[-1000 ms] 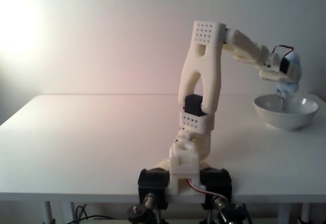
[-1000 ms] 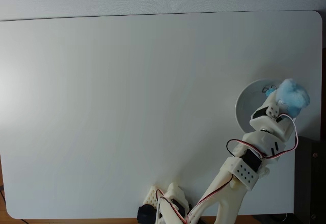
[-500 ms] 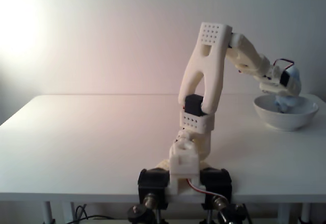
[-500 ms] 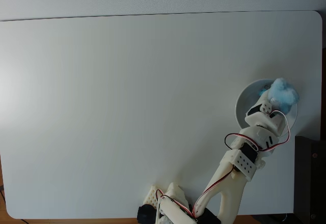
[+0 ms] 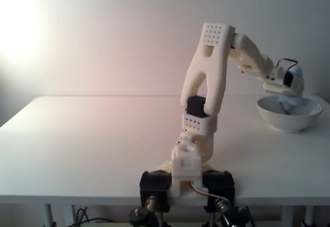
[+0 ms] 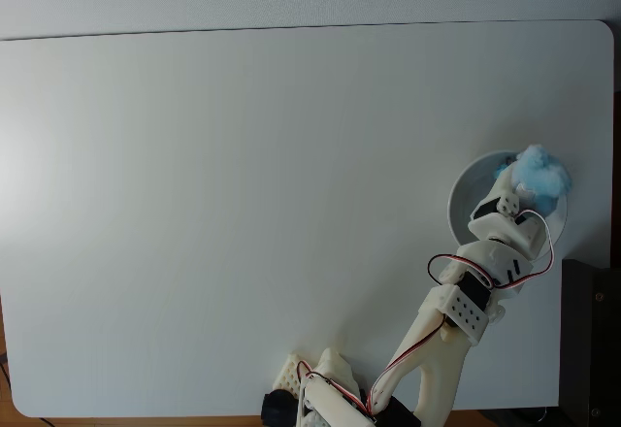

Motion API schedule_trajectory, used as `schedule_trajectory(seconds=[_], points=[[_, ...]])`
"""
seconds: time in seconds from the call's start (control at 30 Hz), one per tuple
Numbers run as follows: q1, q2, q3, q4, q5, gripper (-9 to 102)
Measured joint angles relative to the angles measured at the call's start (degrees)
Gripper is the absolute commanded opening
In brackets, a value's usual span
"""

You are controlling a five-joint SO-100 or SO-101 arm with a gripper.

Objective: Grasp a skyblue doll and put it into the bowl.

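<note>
In both fixed views the white arm reaches right, to the glossy white bowl [image 5: 273, 117] [image 6: 464, 204] near the table's right edge. My gripper [image 5: 287, 99] [image 6: 524, 184] points down into the bowl and is opening on the skyblue doll [image 5: 299, 80] [image 6: 540, 173]. The fluffy pale-blue plush bulges out around the fingers over the bowl's far right rim. Its lower part dips below the rim. The fingertips are hidden by the fur and the bowl wall.
The arm's base [image 5: 186, 178] [image 6: 325, 398] is clamped at the table's front edge. A dark object [image 6: 592, 340] stands just off the table's right side. The white tabletop [image 6: 243, 204] stretches wide to the left of the arm.
A second ago the gripper held the doll above the bowl; it has come down into it. Over the last half second the arm has barely moved.
</note>
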Motion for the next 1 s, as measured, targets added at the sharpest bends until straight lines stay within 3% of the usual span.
schedule_trajectory(seconds=[0.2,0.37,1.0], points=[[0.0,0.0,0.0,0.0,0.0,72],[0.0,0.0,0.0,0.0,0.0,89],[-0.1,0.0,0.0,0.0,0.0,92]])
